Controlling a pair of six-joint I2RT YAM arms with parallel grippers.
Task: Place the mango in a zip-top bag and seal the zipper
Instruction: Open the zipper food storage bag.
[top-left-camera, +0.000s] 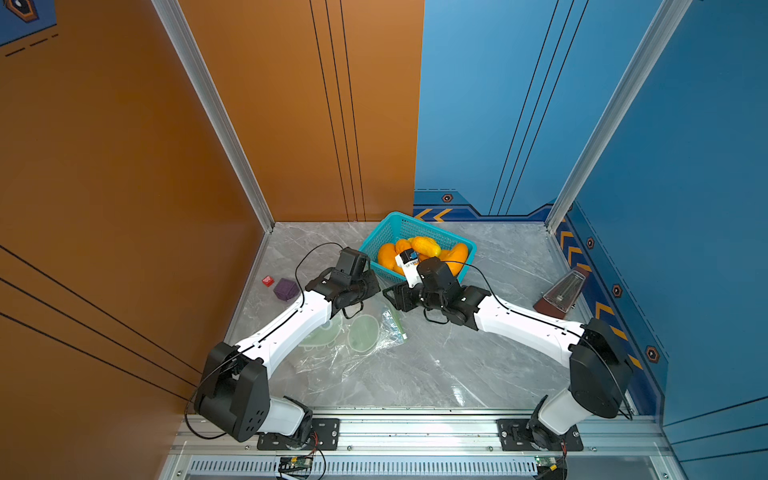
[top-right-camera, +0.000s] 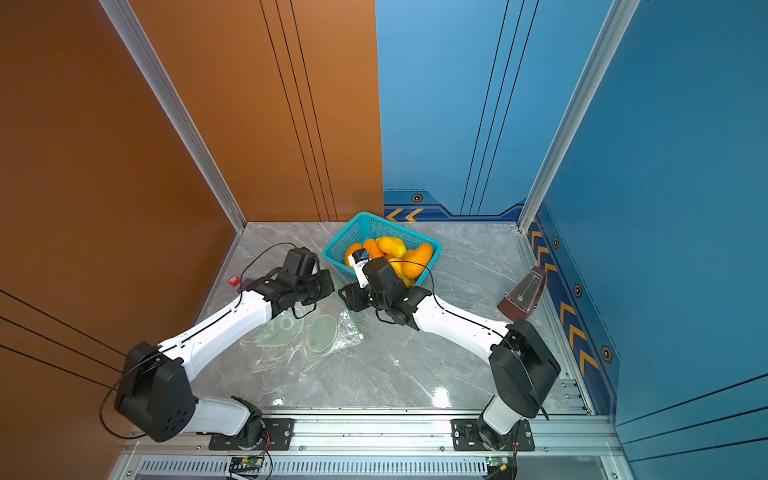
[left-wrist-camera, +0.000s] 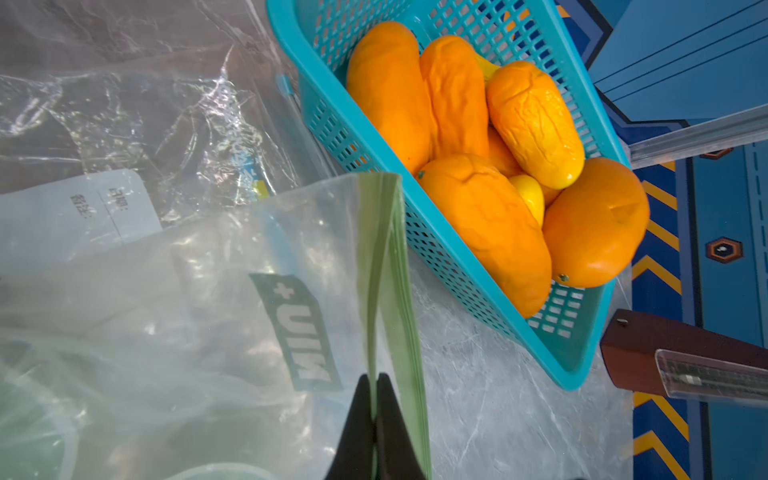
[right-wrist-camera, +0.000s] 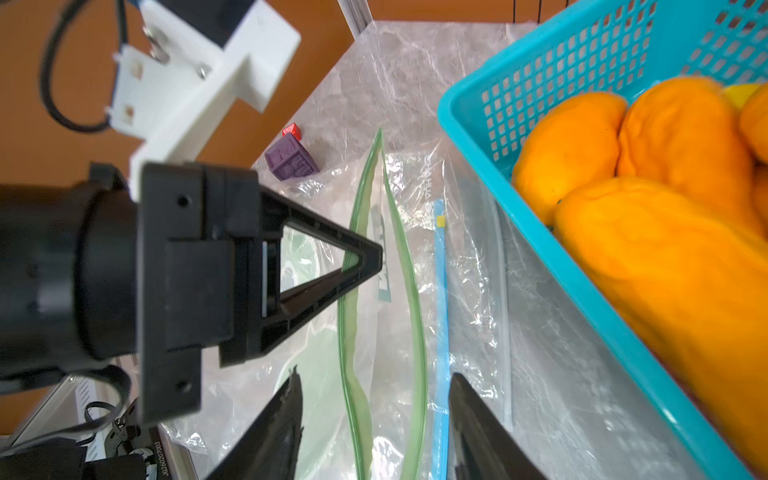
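Several orange mangoes (top-left-camera: 426, 245) (left-wrist-camera: 486, 224) lie piled in a teal basket (top-left-camera: 399, 226) at the back of the table. A clear zip-top bag (top-left-camera: 361, 336) (left-wrist-camera: 249, 291) with a green zipper strip (left-wrist-camera: 390, 257) lies in front of the basket, its mouth gaping. My left gripper (left-wrist-camera: 376, 376) is shut on one green lip of the mouth. Its tip also shows in the right wrist view as the left gripper (right-wrist-camera: 370, 257). My right gripper (right-wrist-camera: 374, 390) is open, its fingers standing on either side of the bag's mouth and touching neither lip.
A second clear bag with a blue zipper (right-wrist-camera: 440, 291) lies under the first, against the basket wall (right-wrist-camera: 540, 70). A purple block (top-left-camera: 286, 289) and a small red cube (top-left-camera: 268, 281) sit at the left. A brown metronome (top-left-camera: 561, 295) stands at the right wall.
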